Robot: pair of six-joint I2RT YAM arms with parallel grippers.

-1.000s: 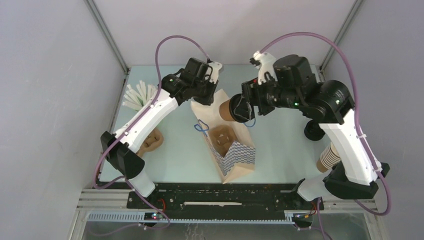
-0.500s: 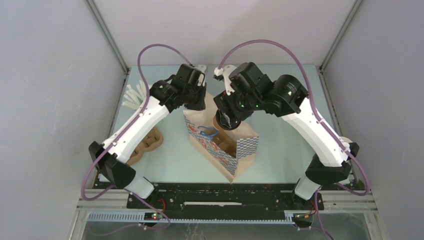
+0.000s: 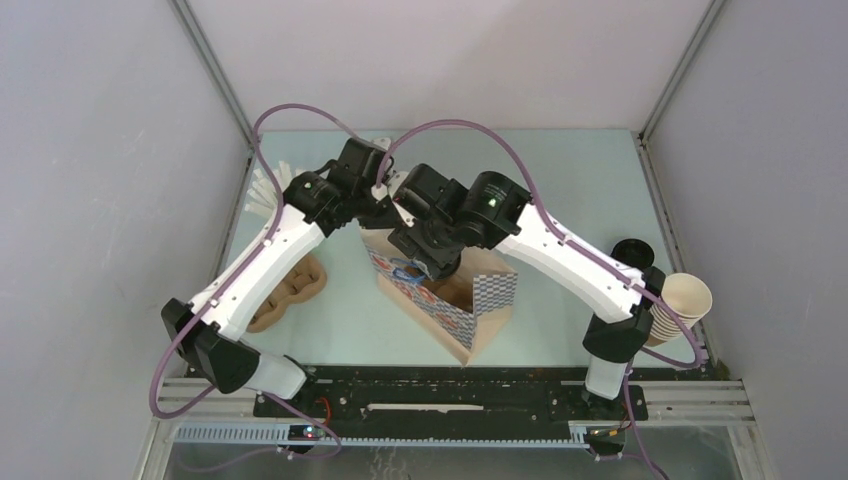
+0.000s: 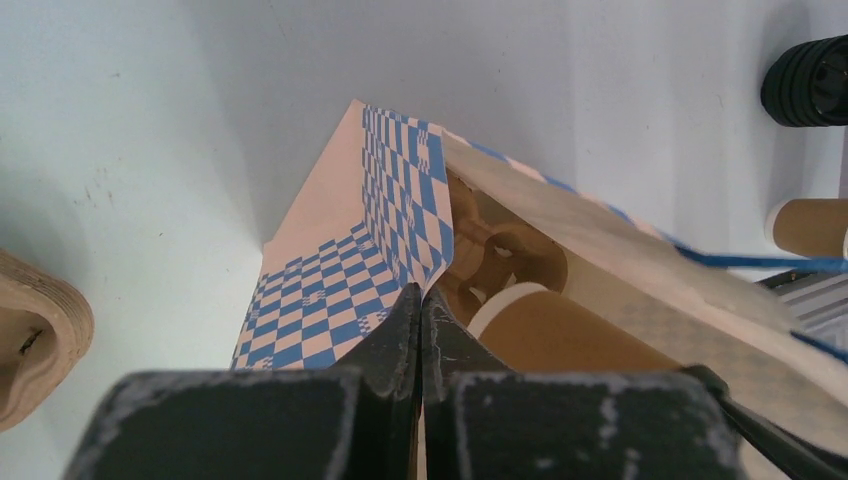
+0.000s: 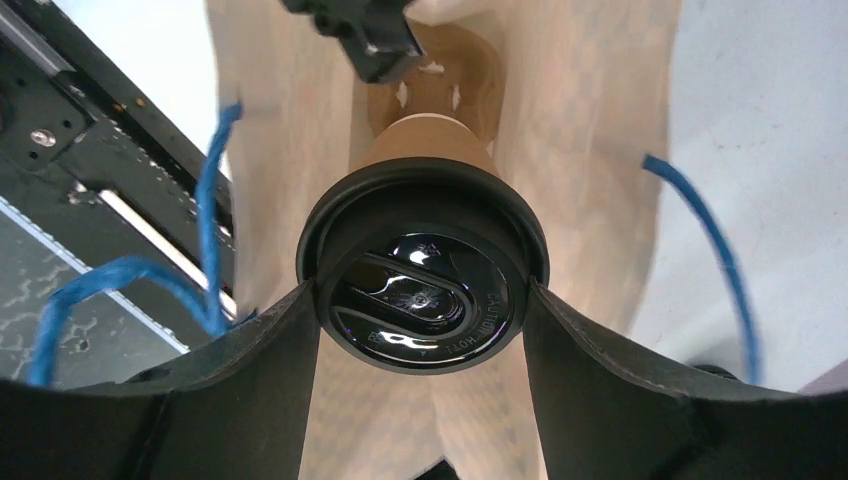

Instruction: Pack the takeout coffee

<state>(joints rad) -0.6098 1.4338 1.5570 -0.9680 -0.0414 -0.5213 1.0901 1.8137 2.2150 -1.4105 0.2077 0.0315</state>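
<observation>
The takeout coffee (image 5: 425, 265), a tan paper cup with a black lid, is gripped at the lid by my right gripper (image 5: 422, 292). It hangs upright inside the mouth of the checkered paper bag (image 3: 470, 310), above a brown cup carrier (image 5: 440, 80) at the bag's bottom. In the top view my right gripper (image 3: 432, 260) hides the cup. The cup's tan side (image 4: 570, 335) shows in the left wrist view. My left gripper (image 4: 420, 297) is shut on the bag's rim (image 4: 400, 215), holding the mouth open; it also shows in the top view (image 3: 373, 210).
A stack of lidless tan cups (image 3: 675, 305) and a spare black lid (image 3: 632, 252) stand at the right edge. A brown pulp carrier (image 3: 292, 290) and a cup of white sticks (image 3: 262, 195) are at the left. Blue bag handles (image 5: 212, 220) hang beside the cup.
My right arm has swung left and down, carrying the coffee from beside the bag into its mouth. My left gripper has shifted left, still holding the bag's rim.
</observation>
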